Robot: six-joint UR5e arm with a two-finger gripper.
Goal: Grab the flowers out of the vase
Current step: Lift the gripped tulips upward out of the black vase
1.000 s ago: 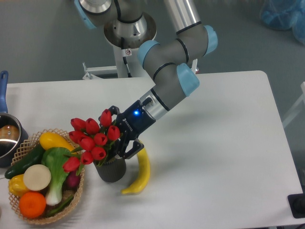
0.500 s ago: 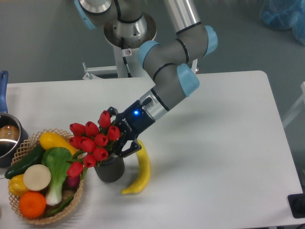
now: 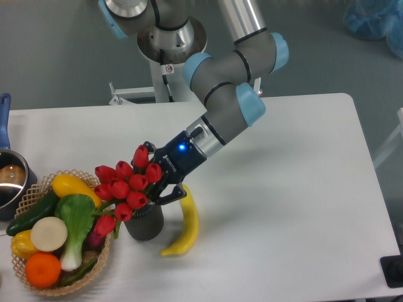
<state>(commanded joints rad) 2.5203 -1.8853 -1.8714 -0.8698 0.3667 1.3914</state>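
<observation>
The flowers (image 3: 128, 187), a bunch of red tulip buds on green stems, lean out to the left over the dark ribbed vase (image 3: 145, 223), which stands upright on the white table. My gripper (image 3: 156, 189) reaches in from the upper right and is shut on the flowers' stems just above the vase rim. The stems' lower ends are hidden by the buds and the vase, so I cannot tell whether they still sit inside it.
A yellow banana (image 3: 184, 228) lies right of the vase, close under my gripper. A wicker basket (image 3: 38, 277) of produce sits at the left, touching distance from the tulips. A metal pot (image 3: 9, 182) with a blue handle is at the far left edge.
The bunch has shifted a little right and the gripper with it; the lowest bud now hangs beside the vase's left rim. The vase has edged slightly left.
</observation>
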